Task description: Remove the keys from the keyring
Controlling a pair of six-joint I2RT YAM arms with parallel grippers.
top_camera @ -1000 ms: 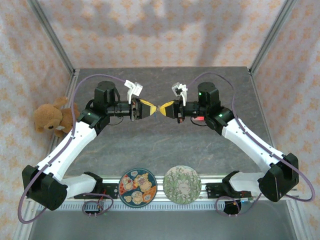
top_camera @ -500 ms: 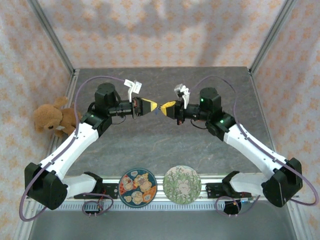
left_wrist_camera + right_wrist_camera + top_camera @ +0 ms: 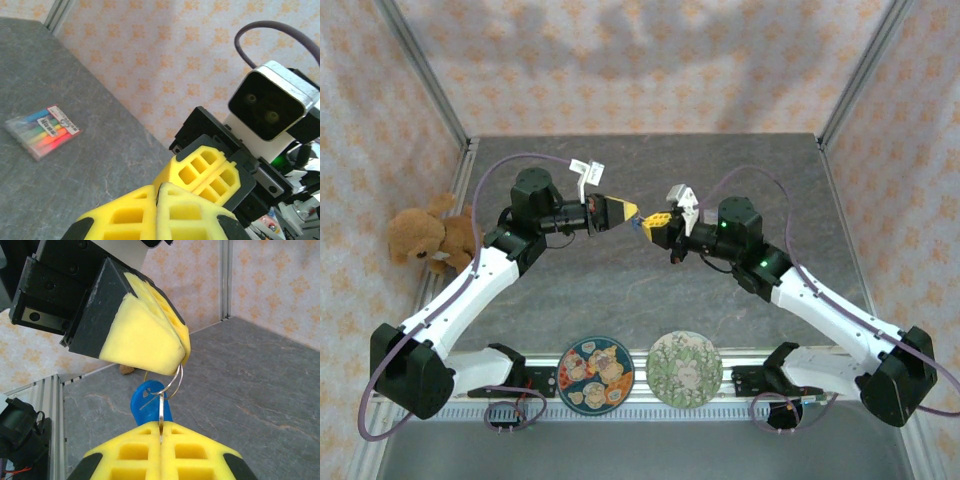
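A thin silver keyring (image 3: 176, 381) hangs in the air between both grippers above the middle of the table. My left gripper (image 3: 184, 353) is shut on the top of the ring, and its yellow pads (image 3: 159, 192) press together. A blue-headed key (image 3: 149, 401) dangles from the ring. My right gripper (image 3: 161, 426) is shut on a silver key (image 3: 161, 412), seen edge-on and threaded on the ring. In the top view the left gripper (image 3: 628, 211) and right gripper (image 3: 654, 226) nearly touch, with the blue key (image 3: 641, 222) between them.
A brown teddy bear (image 3: 425, 236) sits at the table's left edge. Two patterned plates (image 3: 595, 373) (image 3: 685, 369) lie at the near edge between the arm bases. A pack of coloured highlighters (image 3: 42, 131) lies on the grey tabletop (image 3: 620, 290).
The right arm has dropped and turned, so its gripper now sits slightly lower than and tilted against the left one. The left gripper has shifted slightly. It has closed, and the right gripper keeps its grip.
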